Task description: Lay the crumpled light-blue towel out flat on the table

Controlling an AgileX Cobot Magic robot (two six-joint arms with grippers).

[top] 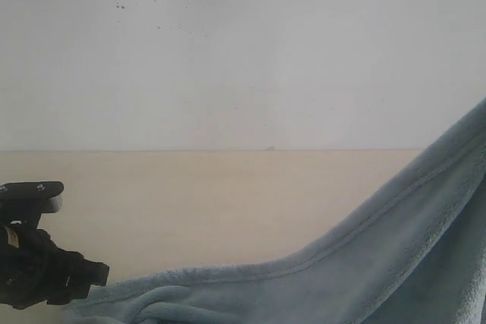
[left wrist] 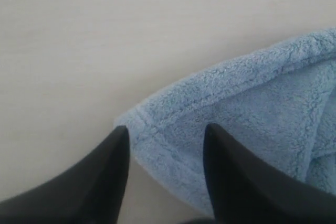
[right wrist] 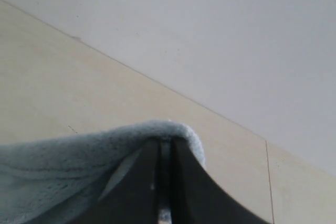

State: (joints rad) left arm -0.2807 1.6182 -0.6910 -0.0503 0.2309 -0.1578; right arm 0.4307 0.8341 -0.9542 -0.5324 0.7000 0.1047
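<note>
The light-blue towel [top: 364, 263] rises from the table [top: 190, 202] at the lower left up to the right edge of the exterior view, where it is lifted out of frame. My left gripper [left wrist: 165, 135] is open, its two dark fingers straddling a hemmed corner of the towel [left wrist: 247, 108] that lies on the table [left wrist: 79, 51]. In the exterior view the left gripper [top: 95, 272] sits low at the left, right at the towel's end. My right gripper [right wrist: 166, 142] is shut on a fold of the towel [right wrist: 63, 166], held above the table [right wrist: 63, 87].
A plain white wall [top: 243, 51] stands behind the table's far edge. Bare beige surface stretches between the left arm and the raised towel.
</note>
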